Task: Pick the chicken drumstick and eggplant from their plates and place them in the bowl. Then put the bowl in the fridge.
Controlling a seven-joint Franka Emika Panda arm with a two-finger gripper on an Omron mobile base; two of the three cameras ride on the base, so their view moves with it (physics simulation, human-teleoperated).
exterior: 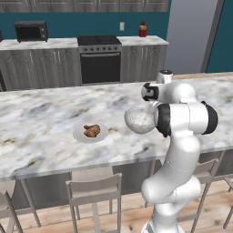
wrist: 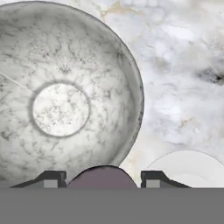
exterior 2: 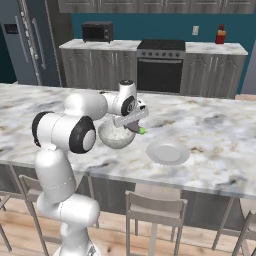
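Bowl (exterior: 139, 120) partly behind arm

The table (exterior: 41, 118) is white marble with grey and tan veins. The bowl (wrist: 65, 96) is pale grey and speckled. The chicken drumstick (exterior: 92, 130) is golden-brown on a plain white plate (exterior: 79, 134). The eggplant (wrist: 103, 177) is dark purple, its end green. The fingers (wrist: 52, 179) are dark.

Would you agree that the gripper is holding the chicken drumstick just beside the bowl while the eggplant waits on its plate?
Not quite: the gripper holds the eggplant, purple in the hand view, beside the bowl. The chicken drumstick waits on its plate in the left base view.
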